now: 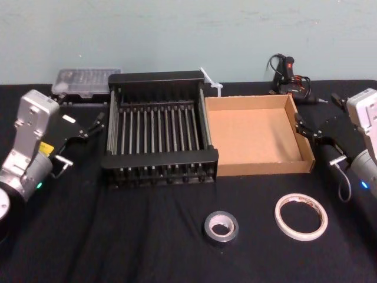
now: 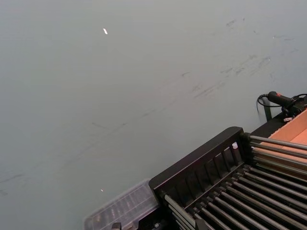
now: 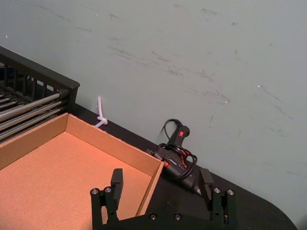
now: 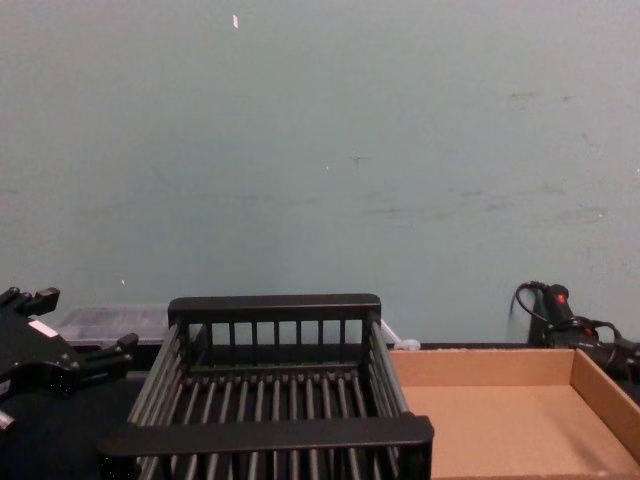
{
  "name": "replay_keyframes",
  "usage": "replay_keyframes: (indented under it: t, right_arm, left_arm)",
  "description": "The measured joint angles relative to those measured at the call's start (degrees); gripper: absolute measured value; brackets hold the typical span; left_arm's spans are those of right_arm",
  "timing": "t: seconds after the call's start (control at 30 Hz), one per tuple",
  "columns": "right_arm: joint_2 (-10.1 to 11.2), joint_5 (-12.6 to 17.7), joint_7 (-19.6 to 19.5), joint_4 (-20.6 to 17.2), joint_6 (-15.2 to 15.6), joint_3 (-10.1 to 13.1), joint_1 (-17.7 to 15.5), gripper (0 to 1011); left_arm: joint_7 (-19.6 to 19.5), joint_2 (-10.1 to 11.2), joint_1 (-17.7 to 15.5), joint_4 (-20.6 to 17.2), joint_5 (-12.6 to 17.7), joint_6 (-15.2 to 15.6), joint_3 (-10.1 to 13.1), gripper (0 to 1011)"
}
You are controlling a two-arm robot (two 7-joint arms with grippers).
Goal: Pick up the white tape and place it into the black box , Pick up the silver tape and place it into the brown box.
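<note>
Nothing is picked yet: both tapes lie on the bench before the boxes (white tape [image 1: 301, 216], silver tape [image 1: 221, 228]), so the spread right tool [image 1: 304, 123] should descend onto the white one.

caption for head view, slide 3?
Silver tape and white tape lie before empty black box and brown box.

The black box [image 1: 159, 128] is sitting at the table's middle, with the brown box [image 1: 257, 136] touching its right side. The silver tape [image 1: 221, 228] and the white tape [image 1: 301, 216] are lying nearer, the silver left of the white, apart. A clear case [image 1: 84, 81] is lying far left behind the black box.
</note>
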Motion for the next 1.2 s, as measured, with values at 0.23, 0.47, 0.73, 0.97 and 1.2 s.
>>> replay_keyframes:
  t: [0.23,0.47,0.73,0.97,1.2]
  right_arm:
    - [0.0,0.0,0.0,0.0,0.0,0.0,0.0,1002]
    - [0.0,0.0,0.0,0.0,0.0,0.0,0.0,1002]
    - [0.0,0.0,0.0,0.0,0.0,0.0,0.0,1002]
    - [0.0,0.0,0.0,0.0,0.0,0.0,0.0,1002]
    - [0.0,0.0,0.0,0.0,0.0,0.0,0.0,1002]
  left_arm:
    - [0.0,0.0,0.0,0.0,0.0,0.0,0.0,1001]
    - [0.0,0.0,0.0,0.0,0.0,0.0,0.0,1001]
    - [0.0,0.0,0.0,0.0,0.0,0.0,0.0,1001]
    - [0.0,0.0,0.0,0.0,0.0,0.0,0.0,1001]
    - [0.0,0.0,0.0,0.0,0.0,0.0,0.0,1001]
